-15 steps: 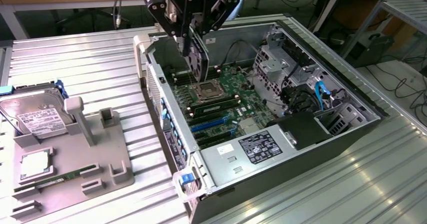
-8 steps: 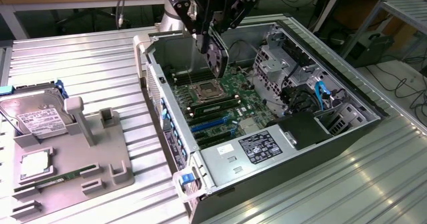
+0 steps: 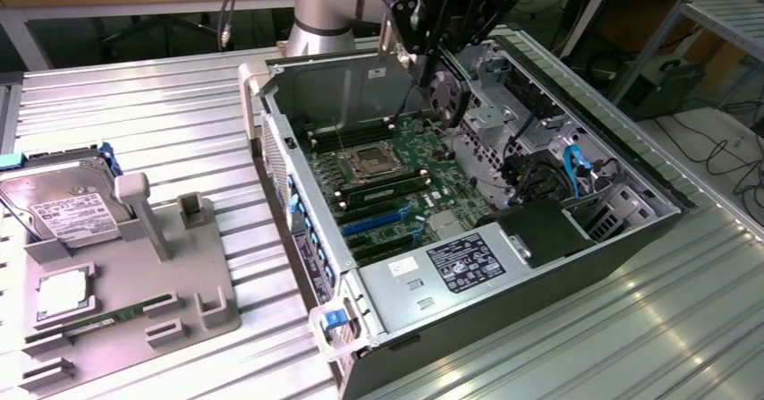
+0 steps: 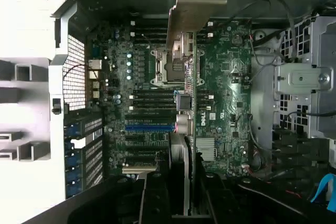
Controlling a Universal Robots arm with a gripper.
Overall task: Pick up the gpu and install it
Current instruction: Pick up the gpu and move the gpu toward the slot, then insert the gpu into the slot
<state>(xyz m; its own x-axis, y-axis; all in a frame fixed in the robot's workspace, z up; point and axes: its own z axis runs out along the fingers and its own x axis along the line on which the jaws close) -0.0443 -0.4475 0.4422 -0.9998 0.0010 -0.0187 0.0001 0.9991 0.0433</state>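
Observation:
The gpu hangs on edge over the open computer case, above the green motherboard. My gripper is shut on its upper edge. In the wrist view the gpu runs edge-on down the middle of the picture, its silver end bracket pointing toward the case's far side wall. The black fingers clamp it from both sides. Under it lie the processor socket and the blue expansion slot; the card is clear of the board.
A grey holder tray stands at the exterior view's left with a silver hard drive, a processor chip and a green memory stick. Inside the case are the power supply, drive cage and cables.

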